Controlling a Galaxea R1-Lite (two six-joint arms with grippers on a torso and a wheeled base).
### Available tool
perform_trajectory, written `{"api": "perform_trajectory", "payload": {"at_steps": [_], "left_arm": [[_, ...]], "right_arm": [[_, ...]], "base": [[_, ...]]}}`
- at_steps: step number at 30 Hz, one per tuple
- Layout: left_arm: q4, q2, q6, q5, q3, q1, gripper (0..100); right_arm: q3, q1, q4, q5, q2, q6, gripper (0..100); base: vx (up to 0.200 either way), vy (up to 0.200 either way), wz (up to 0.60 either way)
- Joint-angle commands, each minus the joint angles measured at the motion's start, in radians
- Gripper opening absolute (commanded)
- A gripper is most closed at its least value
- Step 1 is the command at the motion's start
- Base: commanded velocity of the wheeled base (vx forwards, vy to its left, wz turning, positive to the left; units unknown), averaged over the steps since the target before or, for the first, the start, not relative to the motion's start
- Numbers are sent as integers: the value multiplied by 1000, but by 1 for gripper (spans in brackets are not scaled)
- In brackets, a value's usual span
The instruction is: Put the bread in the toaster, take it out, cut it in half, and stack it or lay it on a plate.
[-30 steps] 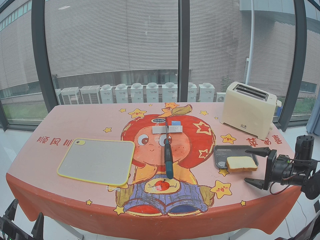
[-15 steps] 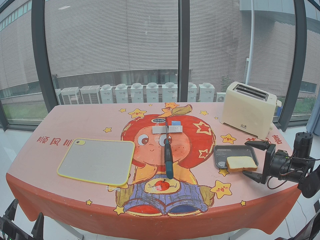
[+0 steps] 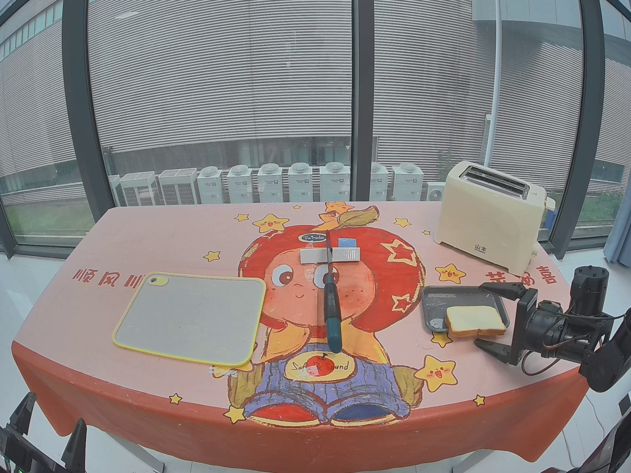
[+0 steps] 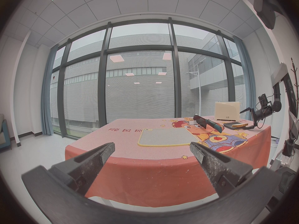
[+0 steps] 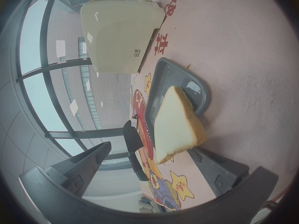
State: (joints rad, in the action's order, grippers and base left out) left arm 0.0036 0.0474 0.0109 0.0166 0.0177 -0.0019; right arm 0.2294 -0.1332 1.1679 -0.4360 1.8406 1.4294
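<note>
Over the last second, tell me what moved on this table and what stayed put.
The right gripper, open, moved to the robot's left, toward the bread. In the head view its fingers now flank the slice's end without closing on it. Nothing was grasped or released. The bread on its tray, the knife, cutting board and toaster stayed where they were.

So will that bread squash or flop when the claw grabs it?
It would probably squash a bit: the bread looks thick and spongy, so the open right gripper should close gently. It is likely light and fairly stiff, since it overhangs the rim of the tray without sagging. It may slide if nudged, as it rests tilted on that rim.
</note>
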Motion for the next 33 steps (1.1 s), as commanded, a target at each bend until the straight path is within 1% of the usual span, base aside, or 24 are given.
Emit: {"api": "perform_trajectory", "payload": {"at_steps": [1,3,6,9,33], "left_arm": [[-1,2,0,0,-18,0,100],[-1,2,0,0,-18,0,100],[-1,2,0,0,-18,0,100],[-1,2,0,-1,-18,0,100],[-1,2,0,0,-18,0,100]], "right_arm": [[-2,0,-2,22,2,2,100],[-7,0,-1,25,0,3,100],[-8,-2,-1,33,-11,25,100],[-7,-3,-1,33,-31,36,100],[-4,-3,-2,33,-24,40,100]], "base": [[0,0,0],[0,0,0],[0,0,0],[0,0,0],[0,0,0]]}}
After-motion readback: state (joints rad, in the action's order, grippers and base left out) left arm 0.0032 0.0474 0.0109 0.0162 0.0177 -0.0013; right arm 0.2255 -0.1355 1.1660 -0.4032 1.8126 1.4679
